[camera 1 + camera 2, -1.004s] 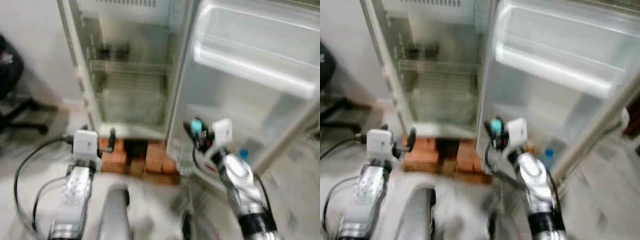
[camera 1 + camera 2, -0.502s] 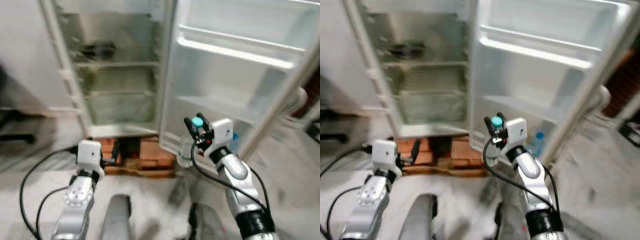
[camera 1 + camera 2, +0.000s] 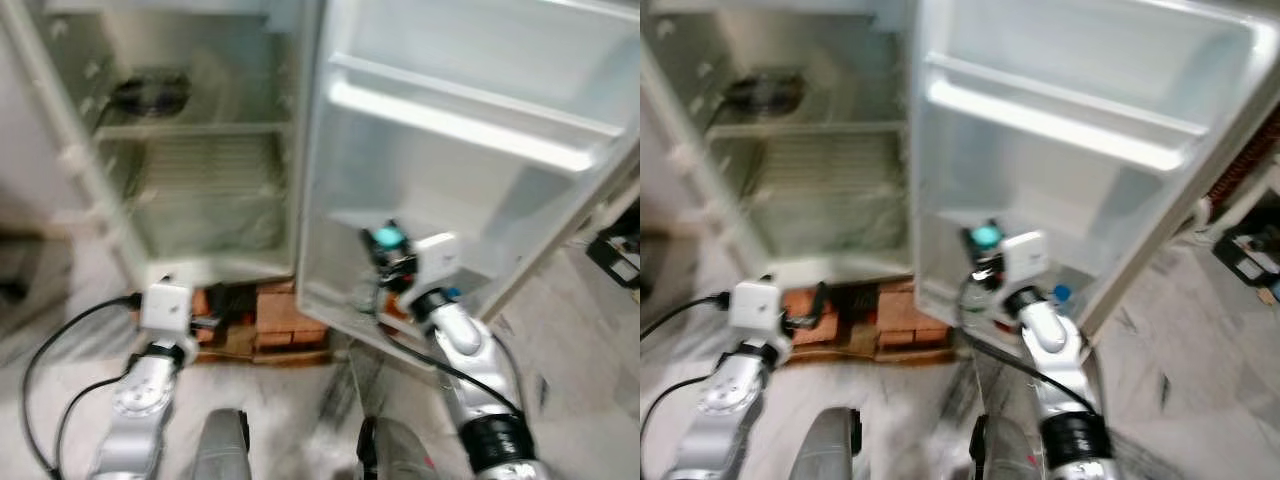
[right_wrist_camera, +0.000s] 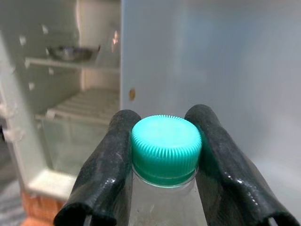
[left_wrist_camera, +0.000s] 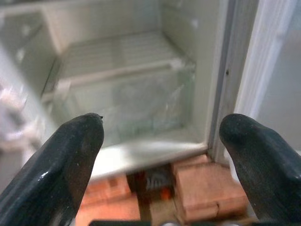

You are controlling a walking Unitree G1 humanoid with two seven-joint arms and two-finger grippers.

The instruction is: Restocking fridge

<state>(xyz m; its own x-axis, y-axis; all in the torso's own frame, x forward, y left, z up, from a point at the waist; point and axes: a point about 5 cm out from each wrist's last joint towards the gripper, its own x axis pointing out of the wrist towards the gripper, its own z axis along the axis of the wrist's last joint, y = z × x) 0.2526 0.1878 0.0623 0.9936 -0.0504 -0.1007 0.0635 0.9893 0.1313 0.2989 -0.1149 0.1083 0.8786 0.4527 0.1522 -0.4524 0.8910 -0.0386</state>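
A pale, marbled floor (image 3: 1180, 330) with grey streaks spreads out from where I stand, blurred in places. Against the back stands a white fridge cabinet (image 3: 190, 180), raised on reddish bricks (image 3: 285, 315) and a wooden board; a dark gap shows between the bricks. Inside it are white walls, a ribbed wire shelf (image 5: 117, 52) and a clear drawer (image 5: 127, 101) below. On the upper shelf sits a dark metal bowl (image 4: 70, 52). The open white door (image 3: 1080, 140) swings out to the right, its inner racks catching the light brightly. Far right on the floor lies a dark object (image 3: 1245, 255), too blurred to identify. A plain pale wall (image 3: 20, 170) runs off to the left.
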